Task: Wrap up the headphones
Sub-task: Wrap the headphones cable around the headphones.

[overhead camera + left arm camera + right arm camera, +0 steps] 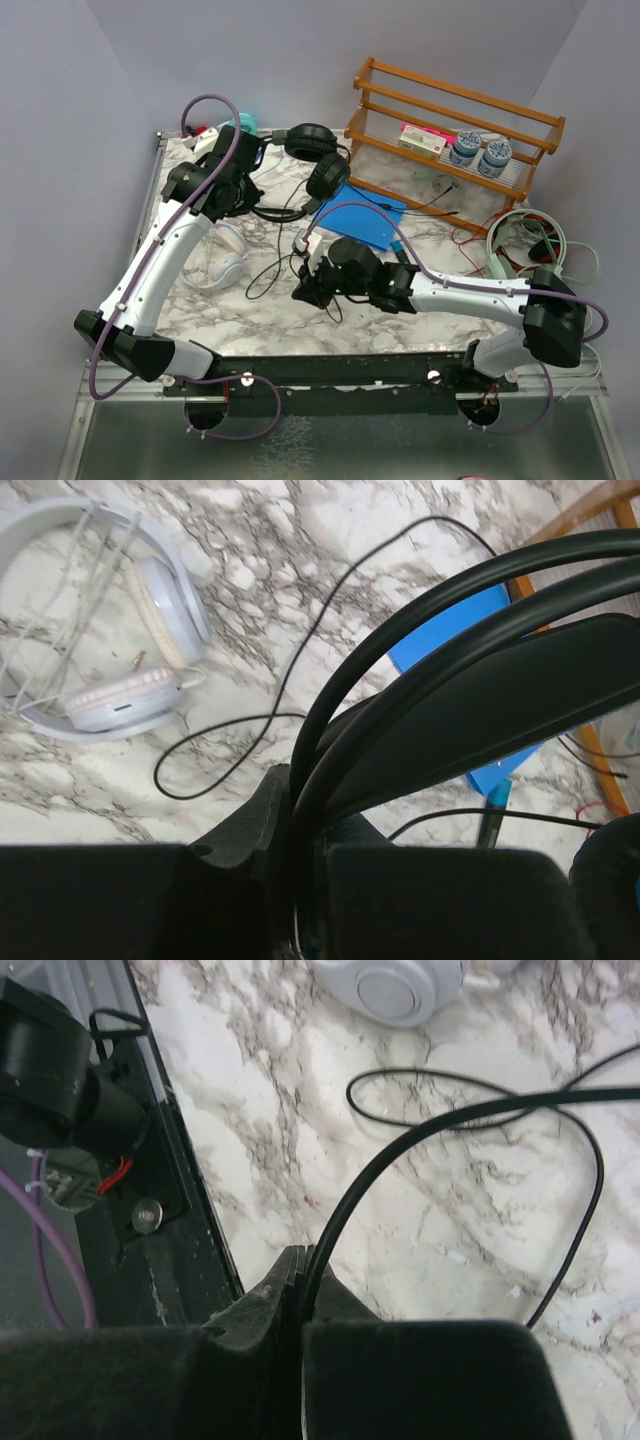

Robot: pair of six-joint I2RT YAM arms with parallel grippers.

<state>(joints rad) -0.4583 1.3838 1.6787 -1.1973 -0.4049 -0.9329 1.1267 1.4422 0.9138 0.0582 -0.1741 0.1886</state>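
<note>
Headphones are noted in three places at the marble counter (250, 325).

Black headphones (327, 177) are seen at the far middle. Two thick round ear cups are seen just beside the far-left corner of a blue sheet (365, 222). The cups are held up off the counter. The band is made up of two thin black wires over a wide padded strap. It is gripped by the left hand (297, 820), whose fingers are clenched on it, as shown in the left wrist view.

A thin black cable (430, 1128) is spread in loose loops across the counter. It is pinched by the right hand (303, 1285), with the fingers closed tight on it. That hand is held low over the near middle of the counter, close to the dark rail (180, 1230) at the near edge.

White headphones (228, 262) are laid flat at the left, partly under the left arm (160, 270) and apart from both hands. Pale cups with pinkish cushions are recorded, along with a thin white cord bunched inside the band and a small gold plug by the cups.

Teal headphones (246, 124) are glimpsed only as a small patch at the far left, behind the left arm. Their shape cannot be told.

A wooden rack (500, 112) is set at the far right, close to the black headphones.
</note>
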